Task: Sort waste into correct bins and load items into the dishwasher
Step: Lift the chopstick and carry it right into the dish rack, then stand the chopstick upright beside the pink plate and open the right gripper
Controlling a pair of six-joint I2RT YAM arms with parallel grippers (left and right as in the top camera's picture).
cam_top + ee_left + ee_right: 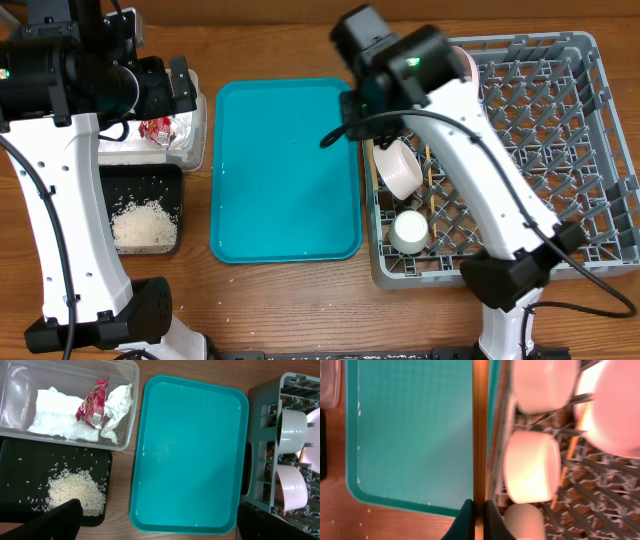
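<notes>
Teal serving tray lies mid-table, bare except for a few white specks near its rim. To its right is the grey dish rack, with a pale bowl on edge and a small white cup mouth-down along the left side. More pale and pink dishes crowd that side in the right wrist view.

Right tool: fingers pressed together, pinching a wooden chopstick at its lower end. The stick runs straight away from the tool, over the line where the teal tray's edge meets the rack's left wall. Bowls stand just beside it on the rack side. Cannot tell whether it is one stick or a pair, nor its height above the rim. In the overhead view the arm covers both tool and stick.

Left tool: fingers spread wide with nothing between them, seen only as dark shapes at the frame's bottom corners. Below it are the clear tub, holding the crumpled napkin and red sauce packet, and the black tray just beside it, with a rice heap and scattered grains. In the overhead view the left arm hides most of the tub.
</notes>
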